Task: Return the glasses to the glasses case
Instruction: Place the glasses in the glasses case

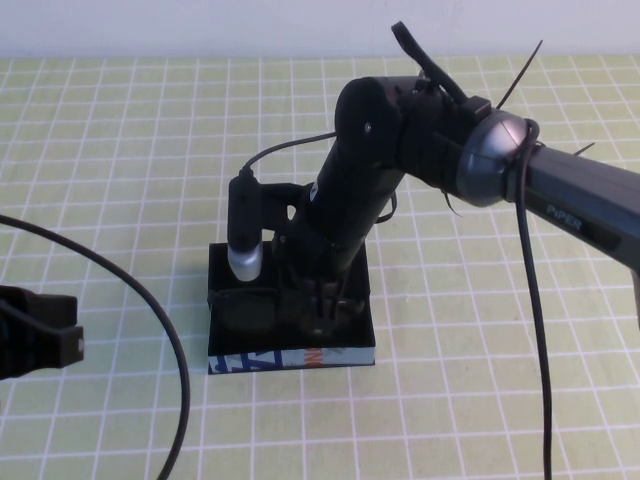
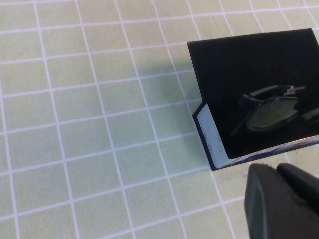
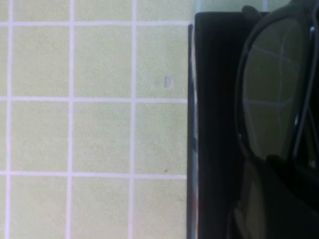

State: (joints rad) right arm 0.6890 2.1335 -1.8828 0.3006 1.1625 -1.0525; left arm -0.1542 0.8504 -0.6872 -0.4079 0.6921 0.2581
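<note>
The black glasses case (image 1: 290,358) lies open in the middle of the mat, its light blue printed side facing the near edge. The black glasses (image 1: 250,308) are held just above it, one dark greenish lens showing. My right gripper (image 1: 318,318) reaches down over the case and is shut on the right part of the glasses. In the right wrist view a lens of the glasses (image 3: 271,89) fills the space beside the case wall (image 3: 214,99). The left wrist view shows the glasses (image 2: 271,113) held over the case (image 2: 224,74). My left gripper (image 1: 72,340) is shut and hovers high, left of the case.
A green mat with a white grid (image 1: 480,380) covers the table. A black cable (image 1: 150,310) curves across the left side, and another cable (image 1: 535,330) hangs from the right arm.
</note>
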